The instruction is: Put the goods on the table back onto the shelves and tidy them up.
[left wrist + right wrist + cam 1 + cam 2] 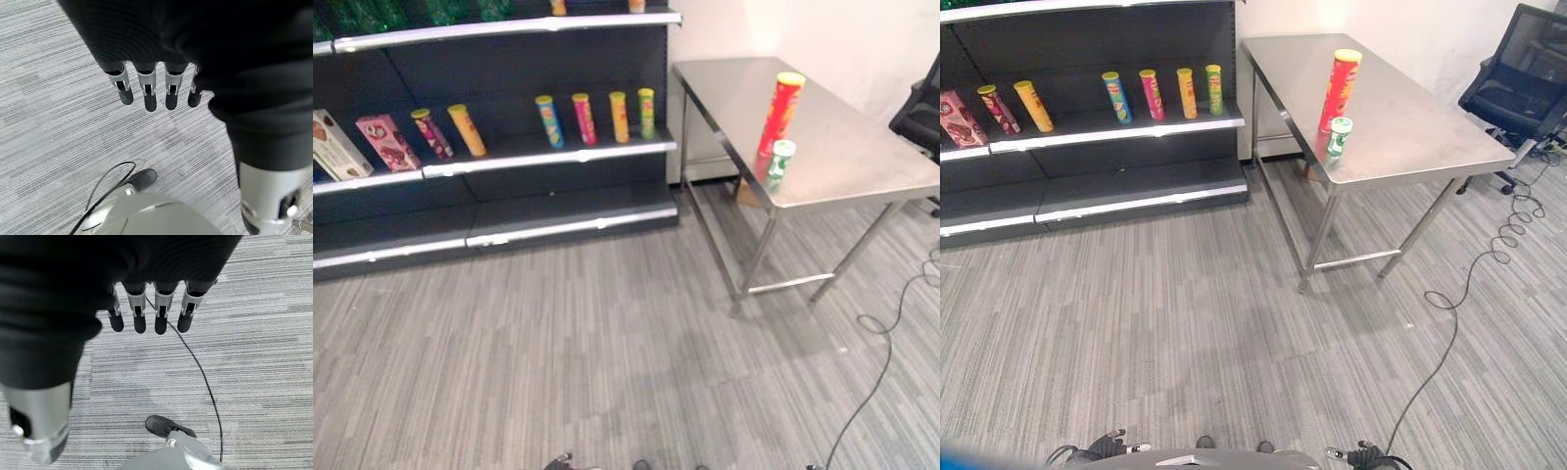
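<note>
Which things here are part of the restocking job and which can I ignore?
For the job:
tall red can on the steel table
small green can beside it
shelves with the row of cans

Ignore:
black office chair
pink box

So there's a black office chair (1520, 73) parked off the far right end of the worktop, up by the white wall (1410, 24). Floor is grey striped carpet (1185, 323) all over. Small brownish thing sits on the floor under the worktop, can't tell what it is.
</note>
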Robot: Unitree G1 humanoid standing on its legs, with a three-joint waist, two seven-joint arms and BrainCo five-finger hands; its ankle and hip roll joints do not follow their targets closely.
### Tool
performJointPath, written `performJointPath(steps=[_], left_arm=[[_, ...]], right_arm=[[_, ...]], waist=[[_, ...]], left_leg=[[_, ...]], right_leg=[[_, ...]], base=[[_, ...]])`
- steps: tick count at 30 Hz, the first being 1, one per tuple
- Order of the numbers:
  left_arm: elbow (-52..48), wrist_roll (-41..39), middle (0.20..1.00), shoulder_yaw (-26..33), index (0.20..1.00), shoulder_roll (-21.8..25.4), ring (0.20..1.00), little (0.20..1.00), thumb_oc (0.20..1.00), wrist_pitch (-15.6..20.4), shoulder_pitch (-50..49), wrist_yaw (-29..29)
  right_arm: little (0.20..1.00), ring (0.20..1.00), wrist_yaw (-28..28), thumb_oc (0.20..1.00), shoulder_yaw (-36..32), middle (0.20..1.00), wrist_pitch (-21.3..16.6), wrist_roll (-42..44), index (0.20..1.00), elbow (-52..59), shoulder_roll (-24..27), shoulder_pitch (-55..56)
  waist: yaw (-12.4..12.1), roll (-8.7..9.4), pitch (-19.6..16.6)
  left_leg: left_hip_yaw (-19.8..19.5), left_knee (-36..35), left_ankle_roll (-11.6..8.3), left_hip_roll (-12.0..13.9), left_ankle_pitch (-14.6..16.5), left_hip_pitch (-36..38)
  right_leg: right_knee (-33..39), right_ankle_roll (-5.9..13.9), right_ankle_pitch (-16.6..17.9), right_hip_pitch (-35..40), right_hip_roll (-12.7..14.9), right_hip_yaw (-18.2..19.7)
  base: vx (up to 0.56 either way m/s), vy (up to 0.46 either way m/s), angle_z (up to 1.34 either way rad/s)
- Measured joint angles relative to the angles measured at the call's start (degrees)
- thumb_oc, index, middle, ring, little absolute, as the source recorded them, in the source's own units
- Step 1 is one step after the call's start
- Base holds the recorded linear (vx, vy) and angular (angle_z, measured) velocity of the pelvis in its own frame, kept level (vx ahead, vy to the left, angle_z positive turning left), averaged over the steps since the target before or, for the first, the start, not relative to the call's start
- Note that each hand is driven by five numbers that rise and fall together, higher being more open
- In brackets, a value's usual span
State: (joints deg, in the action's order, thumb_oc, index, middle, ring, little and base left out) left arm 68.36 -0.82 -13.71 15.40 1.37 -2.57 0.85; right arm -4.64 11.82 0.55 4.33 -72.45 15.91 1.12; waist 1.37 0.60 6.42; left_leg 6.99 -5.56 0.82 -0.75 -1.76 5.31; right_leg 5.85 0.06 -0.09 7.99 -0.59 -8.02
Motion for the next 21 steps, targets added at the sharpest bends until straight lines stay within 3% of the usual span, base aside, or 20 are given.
performJointPath(steps=[21], left_arm=[[0.1, 1.3, 1.0, 0.2, 1.0, 0.0, 1.0, 1.0, 1.0, 0.0, 0.0, 0.7]], right_arm=[[1.0, 1.0, 0.0, 1.0, 0.3, 1.0, 0.0, -0.1, 1.0, 0.1, 0.0, -0.7]], waist=[[-0.4, -0.22, 0.0]], left_leg=[[1.7, 0.0, 0.05, 0.0, 0.0, -0.4]], right_leg=[[-0.1, 0.72, 0.4, -1.4, 0.0, 1.7]], base=[[-0.01, 0.035, -0.04]])
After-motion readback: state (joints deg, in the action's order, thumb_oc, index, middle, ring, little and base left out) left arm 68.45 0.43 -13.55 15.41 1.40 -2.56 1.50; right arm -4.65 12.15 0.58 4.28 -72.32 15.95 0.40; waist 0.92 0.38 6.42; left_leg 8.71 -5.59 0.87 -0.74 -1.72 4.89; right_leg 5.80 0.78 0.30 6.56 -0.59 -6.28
